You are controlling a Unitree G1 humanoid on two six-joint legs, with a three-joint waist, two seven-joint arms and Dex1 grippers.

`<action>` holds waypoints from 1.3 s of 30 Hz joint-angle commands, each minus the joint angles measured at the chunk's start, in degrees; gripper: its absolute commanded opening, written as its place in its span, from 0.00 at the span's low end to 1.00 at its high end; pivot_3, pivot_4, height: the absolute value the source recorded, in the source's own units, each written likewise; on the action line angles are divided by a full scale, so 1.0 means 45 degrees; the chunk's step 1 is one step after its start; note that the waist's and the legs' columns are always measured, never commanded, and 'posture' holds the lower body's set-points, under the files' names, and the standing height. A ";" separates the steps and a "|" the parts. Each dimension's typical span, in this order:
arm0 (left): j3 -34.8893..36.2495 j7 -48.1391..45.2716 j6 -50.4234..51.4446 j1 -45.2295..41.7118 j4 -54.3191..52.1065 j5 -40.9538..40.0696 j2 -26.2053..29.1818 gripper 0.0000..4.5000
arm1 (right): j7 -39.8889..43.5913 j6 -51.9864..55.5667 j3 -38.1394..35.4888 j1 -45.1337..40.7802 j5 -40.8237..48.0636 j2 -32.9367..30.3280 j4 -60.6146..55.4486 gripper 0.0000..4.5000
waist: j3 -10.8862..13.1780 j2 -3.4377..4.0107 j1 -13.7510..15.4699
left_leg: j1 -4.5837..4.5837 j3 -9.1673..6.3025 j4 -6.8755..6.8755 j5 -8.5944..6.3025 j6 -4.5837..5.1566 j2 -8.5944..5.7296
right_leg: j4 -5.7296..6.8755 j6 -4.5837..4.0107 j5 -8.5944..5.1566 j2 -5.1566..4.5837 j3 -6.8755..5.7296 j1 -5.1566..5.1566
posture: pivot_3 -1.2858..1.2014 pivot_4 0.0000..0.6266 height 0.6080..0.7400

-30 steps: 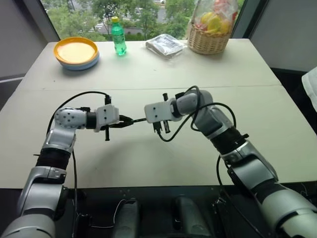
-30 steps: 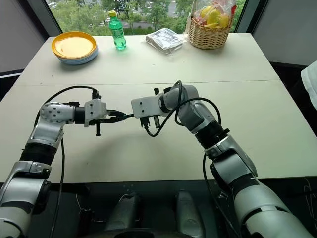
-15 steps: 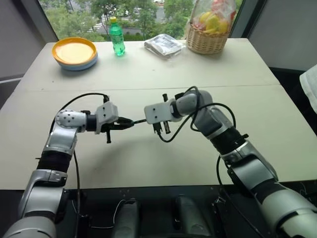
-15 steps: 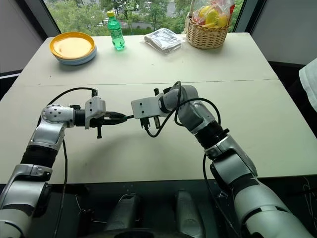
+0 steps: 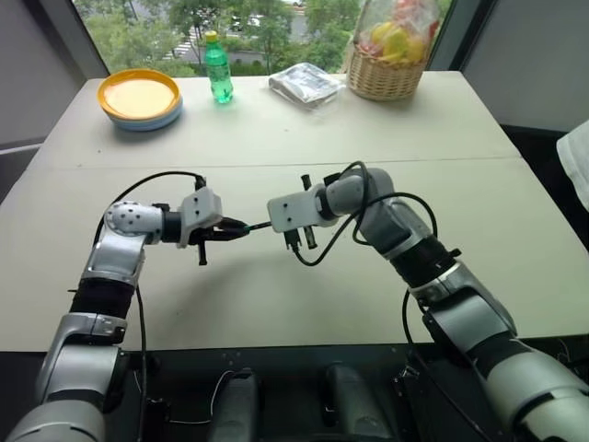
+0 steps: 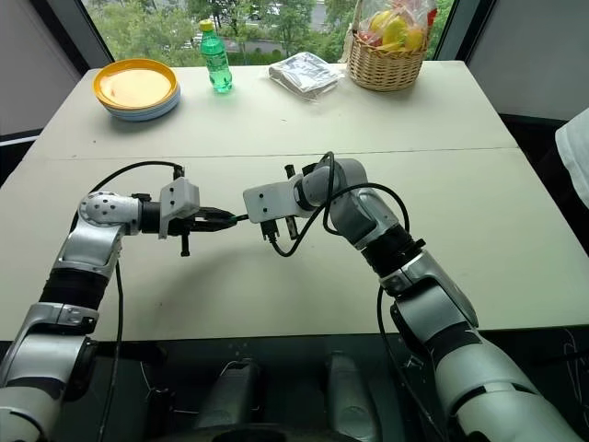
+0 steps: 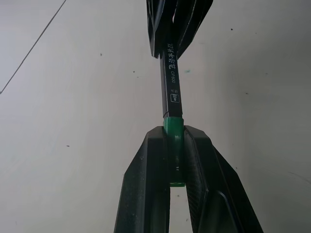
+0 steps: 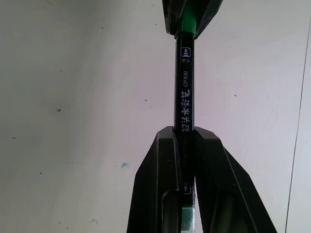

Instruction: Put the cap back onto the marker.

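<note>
Both grippers meet over the middle of the pale table (image 5: 276, 129), joined by one slim stick. On the left, the left gripper (image 7: 175, 145) has its black fingers (image 7: 148, 170) clamped on the green cap (image 7: 173, 127), which sits on the end of the dark marker (image 7: 171, 85). Facing it, the right gripper (image 8: 184, 141) is pinched tight around the marker's barrel, white lettering showing between the two. At the far edge stand a green bottle (image 5: 219, 67), stacked plates (image 5: 141, 99) and a fruit basket (image 5: 391, 64).
</note>
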 commanded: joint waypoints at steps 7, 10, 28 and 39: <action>-0.0776 0.0033 0.0884 -0.0592 -0.2101 -0.0579 -0.1002 0.00 | -0.0105 -0.1373 0.0757 -0.0377 0.0613 0.1277 -0.1073 0.01 | 0.0000 0.0000 0.0000 | 0.0000 0.0000 0.0000 0.0000 0.0000 0.0000 | 0.0000 0.0000 0.0000 0.0000 0.0000 0.0000 | 0.52 0.24 1.00; -0.0904 -0.0029 0.0678 -0.0589 -0.2095 -0.0364 -0.0931 0.00 | -0.0095 -0.1401 0.0766 -0.0358 0.0568 0.1325 -0.1043 0.01 | 0.0000 0.0000 0.0000 | 0.0000 0.0000 0.0000 0.0000 0.0000 0.0000 | 0.0000 0.0000 0.0000 0.0000 0.0000 0.0000 | 0.52 0.24 1.00; -0.1314 0.0028 -0.0844 -0.0213 -0.0777 0.0970 -0.0312 0.00 | 0.0054 -0.1335 0.0640 -0.0575 0.0596 0.1177 -0.1333 0.01 | 0.0000 0.0000 0.0005 | 0.0000 0.0000 0.0000 0.0000 0.0000 0.0000 | 0.0000 0.0000 0.0000 0.0000 0.0001 0.0000 | 0.52 0.24 1.00; -0.1409 0.0360 -0.0963 -0.0368 0.0133 0.1263 -0.0207 0.00 | 0.0183 -0.1192 0.0502 -0.0707 0.0696 0.1267 -0.1577 0.01 | 0.0000 0.0000 0.0003 | 0.0000 0.0000 0.0000 0.0000 0.0000 0.0000 | 0.0000 0.0000 0.0000 0.0000 0.0000 0.0000 | 0.52 0.24 1.00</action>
